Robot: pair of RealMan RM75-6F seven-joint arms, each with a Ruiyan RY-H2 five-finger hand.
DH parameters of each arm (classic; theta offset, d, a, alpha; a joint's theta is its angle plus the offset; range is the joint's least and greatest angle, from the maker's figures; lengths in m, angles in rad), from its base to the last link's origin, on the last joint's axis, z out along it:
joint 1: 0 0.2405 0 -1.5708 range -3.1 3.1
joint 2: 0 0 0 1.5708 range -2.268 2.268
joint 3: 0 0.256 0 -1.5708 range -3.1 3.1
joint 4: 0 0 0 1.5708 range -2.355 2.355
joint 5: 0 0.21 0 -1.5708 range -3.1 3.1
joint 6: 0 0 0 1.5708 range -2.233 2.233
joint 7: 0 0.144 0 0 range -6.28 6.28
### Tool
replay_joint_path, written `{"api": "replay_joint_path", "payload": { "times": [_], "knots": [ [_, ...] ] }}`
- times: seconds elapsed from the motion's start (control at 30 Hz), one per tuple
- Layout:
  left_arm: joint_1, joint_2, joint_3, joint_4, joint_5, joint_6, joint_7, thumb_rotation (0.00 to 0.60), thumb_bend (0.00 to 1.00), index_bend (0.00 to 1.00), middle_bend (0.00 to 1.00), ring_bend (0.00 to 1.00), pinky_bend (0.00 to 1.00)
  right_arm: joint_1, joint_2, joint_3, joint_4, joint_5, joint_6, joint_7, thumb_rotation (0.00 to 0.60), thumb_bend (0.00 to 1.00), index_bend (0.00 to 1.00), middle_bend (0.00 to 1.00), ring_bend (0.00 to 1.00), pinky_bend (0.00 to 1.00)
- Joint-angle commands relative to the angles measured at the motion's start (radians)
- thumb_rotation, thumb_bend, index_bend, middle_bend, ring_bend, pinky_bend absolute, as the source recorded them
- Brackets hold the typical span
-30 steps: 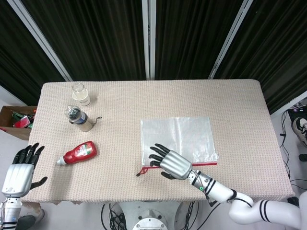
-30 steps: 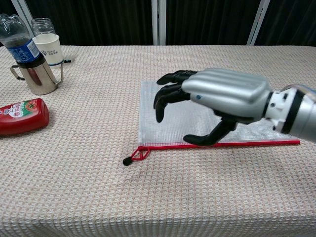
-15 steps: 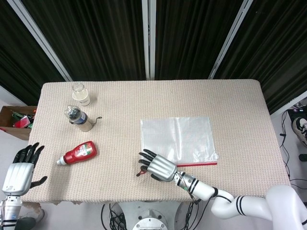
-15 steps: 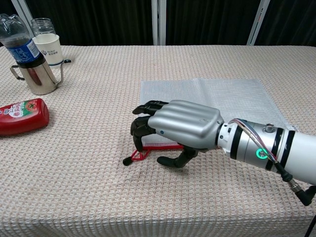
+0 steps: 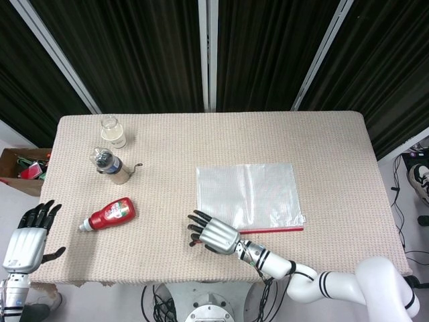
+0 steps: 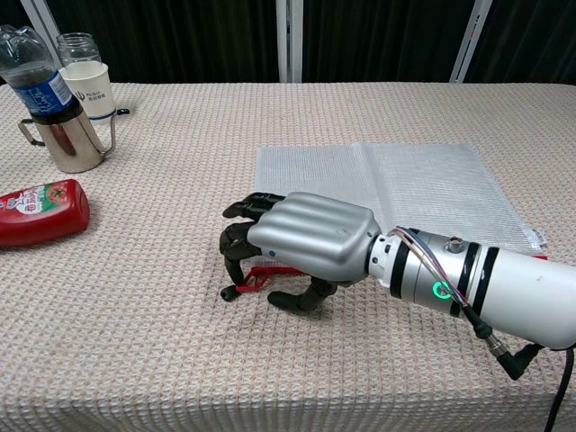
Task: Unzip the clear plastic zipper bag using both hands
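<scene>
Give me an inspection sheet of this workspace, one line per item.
Surface: table with a beige woven cover.
Job's things: clear zipper bag lying flat, red zipper along its near edge, pull tab at its left end.
Clutter: ketchup bottle on its side; plastic bottle standing in a metal cup; glass jar in a paper cup.
Hands: right hand over the pull tab, fingers curled down, grip unclear; left hand off the table's left edge, holding nothing.
Cables: bundle under the near edge.
Surroundings: black curtains; cardboard box on the floor.
</scene>
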Motion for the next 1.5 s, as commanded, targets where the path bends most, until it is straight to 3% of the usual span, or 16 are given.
{"api": "replay_joint_path", "payload": {
  "times": [0.03,0.43,0.7,1.03,1.5],
  "knots": [
    [-0.001,0.000,0.000,0.001,0.001,0.000,-0.001,0.600,0.09,0.11,0.06,0.06,0.13,0.001,-0.005,-0.004,0.011,0.002,0.009,0.000,0.600,0.33,0.42,0.19,0.00,0.00],
    [-0.003,0.003,0.000,-0.001,-0.003,-0.006,0.002,0.600,0.09,0.11,0.06,0.06,0.13,0.024,-0.031,-0.006,0.046,0.021,0.017,0.013,0.600,0.33,0.42,0.19,0.00,0.00],
    [-0.002,0.004,0.000,0.000,0.000,-0.003,0.000,0.600,0.09,0.11,0.06,0.06,0.13,0.028,-0.044,-0.013,0.058,0.025,0.037,0.022,0.600,0.34,0.51,0.21,0.00,0.00],
    [-0.004,0.006,0.001,-0.002,-0.005,-0.012,0.001,0.600,0.09,0.11,0.06,0.06,0.13,0.035,-0.055,-0.025,0.079,0.022,0.051,0.023,0.600,0.36,0.53,0.21,0.01,0.00],
    [-0.036,0.019,0.001,-0.021,0.016,-0.049,-0.030,0.600,0.09,0.11,0.06,0.06,0.14,0.032,-0.042,-0.037,0.084,-0.015,0.137,0.048,0.600,0.59,0.79,0.29,0.08,0.00]
  ]
}}
